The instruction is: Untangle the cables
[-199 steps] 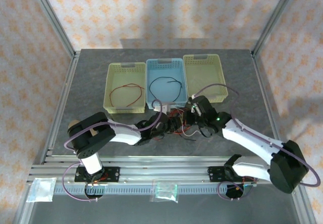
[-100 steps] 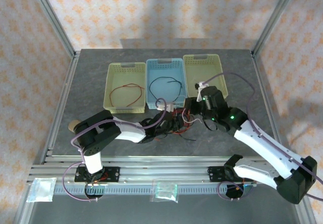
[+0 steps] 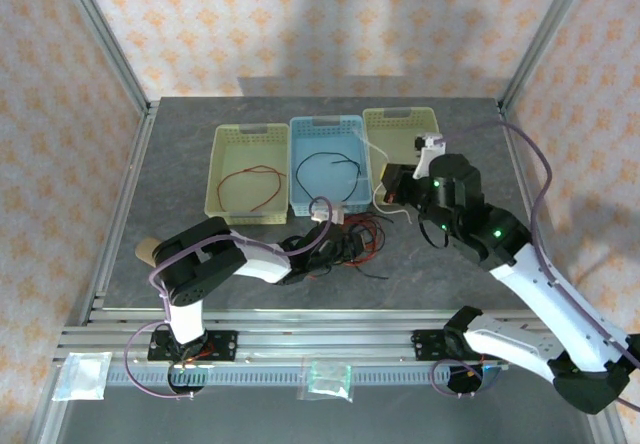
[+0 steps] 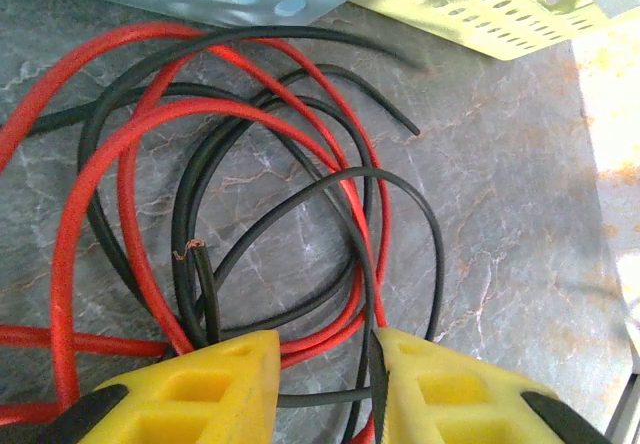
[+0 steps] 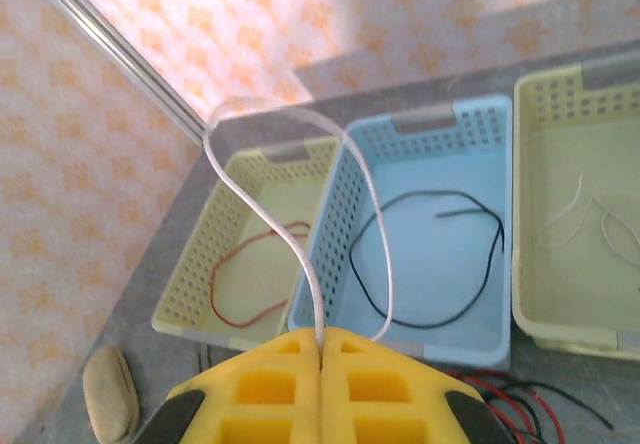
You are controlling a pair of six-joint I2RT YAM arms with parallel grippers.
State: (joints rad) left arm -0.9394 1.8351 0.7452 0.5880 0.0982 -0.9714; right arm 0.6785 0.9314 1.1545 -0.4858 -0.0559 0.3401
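Low in the right wrist view, right fingers (image 5: 310, 349) pinch a limp, light white cable (image 5: 317, 309); left fingers (image 4: 262, 349) spread astride the red-black tangle (image 4: 250, 164).

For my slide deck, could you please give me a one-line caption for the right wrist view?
Right gripper, shut on a white cable, holds its loop up in front of the blue basket.

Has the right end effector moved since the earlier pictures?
Yes. The right end effector, shut on a white cable, has shifted away from the tangle, up and rightward to the right yellow basket.
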